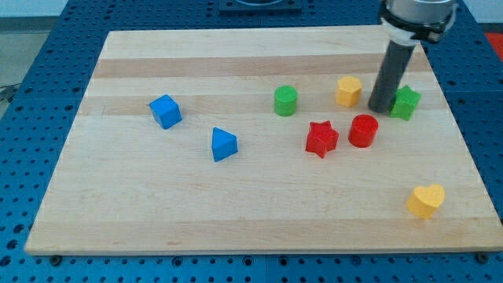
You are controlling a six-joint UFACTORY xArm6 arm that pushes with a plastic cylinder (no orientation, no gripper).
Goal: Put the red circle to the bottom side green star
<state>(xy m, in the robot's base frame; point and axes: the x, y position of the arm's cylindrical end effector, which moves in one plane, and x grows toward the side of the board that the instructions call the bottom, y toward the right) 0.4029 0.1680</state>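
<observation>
The red circle (363,130) stands on the wooden board right of centre. The green star (405,103) sits up and to the view's right of it, with a small gap between them. My tip (381,108) rests on the board just left of the green star, above and slightly right of the red circle. The rod hides part of the star's left edge. I cannot tell if the tip touches the star.
A red star (321,138) lies just left of the red circle. A yellow hexagon (349,90) and a green cylinder (285,101) sit further up. A blue cube (166,111) and blue triangle (223,145) are at left. A yellow heart (426,200) is at bottom right.
</observation>
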